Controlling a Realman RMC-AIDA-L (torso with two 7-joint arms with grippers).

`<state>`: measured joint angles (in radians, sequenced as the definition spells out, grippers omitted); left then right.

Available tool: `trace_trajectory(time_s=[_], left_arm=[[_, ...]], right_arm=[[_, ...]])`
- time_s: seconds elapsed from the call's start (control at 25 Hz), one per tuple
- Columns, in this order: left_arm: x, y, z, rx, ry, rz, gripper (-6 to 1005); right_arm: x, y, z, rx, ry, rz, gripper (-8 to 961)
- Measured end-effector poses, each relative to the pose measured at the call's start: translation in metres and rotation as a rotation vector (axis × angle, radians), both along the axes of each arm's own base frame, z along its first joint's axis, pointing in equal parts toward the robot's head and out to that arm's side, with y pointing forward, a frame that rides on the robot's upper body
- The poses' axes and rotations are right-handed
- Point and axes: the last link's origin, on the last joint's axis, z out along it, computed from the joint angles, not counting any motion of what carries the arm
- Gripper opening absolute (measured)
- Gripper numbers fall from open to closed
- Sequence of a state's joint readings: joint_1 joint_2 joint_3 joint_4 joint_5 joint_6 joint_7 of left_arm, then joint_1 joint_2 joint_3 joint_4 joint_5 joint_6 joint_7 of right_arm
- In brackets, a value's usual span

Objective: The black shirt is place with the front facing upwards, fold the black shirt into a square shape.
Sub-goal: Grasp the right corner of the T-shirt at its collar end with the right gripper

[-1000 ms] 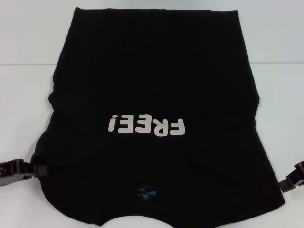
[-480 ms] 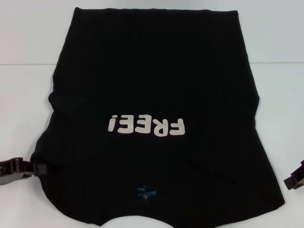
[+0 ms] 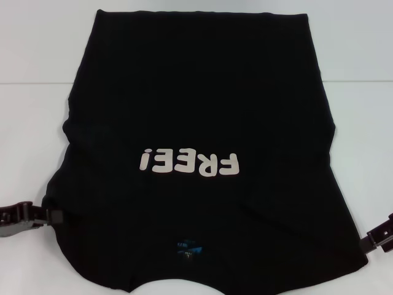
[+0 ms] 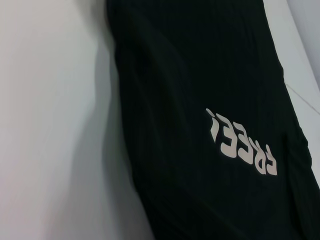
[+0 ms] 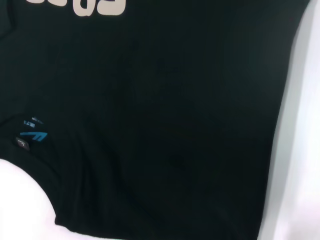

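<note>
The black shirt (image 3: pixel 196 110) lies flat on the white table, front up, with its collar toward me. The off-white "FREE!" lettering (image 3: pixel 189 163) reads upside down, and the blue neck tag (image 3: pixel 187 249) sits near the front edge. Both sleeves seem tucked in, so the sides run nearly straight. My left gripper (image 3: pixel 52 216) is low at the shirt's left edge, touching the cloth. My right gripper (image 3: pixel 371 239) is at the shirt's right edge near the shoulder. The shirt also fills the left wrist view (image 4: pixel 210 75) and the right wrist view (image 5: pixel 165 100), where the neck tag (image 5: pixel 32 135) shows.
The white table (image 3: pixel 37 61) shows bare on both sides of the shirt and behind its hem. The shirt's near edge runs out of the head view at the bottom.
My right gripper has slid a little lower along the shirt's right edge. My left gripper has barely moved. The shirt has not visibly moved.
</note>
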<state>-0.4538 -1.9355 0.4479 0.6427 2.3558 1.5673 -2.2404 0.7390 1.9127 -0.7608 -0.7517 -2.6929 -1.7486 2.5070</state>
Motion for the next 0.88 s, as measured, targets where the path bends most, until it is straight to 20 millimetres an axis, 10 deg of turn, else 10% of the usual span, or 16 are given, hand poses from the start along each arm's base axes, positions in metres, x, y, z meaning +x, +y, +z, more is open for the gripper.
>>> trace_trajectory(time_s=[0.88], left_arm=[[-0.001, -0.002, -0.001, 0.005, -0.005, 0.006, 13]], right_arm=[[0.005, -0.002, -0.022, -0.023, -0.053, 0.025, 641]])
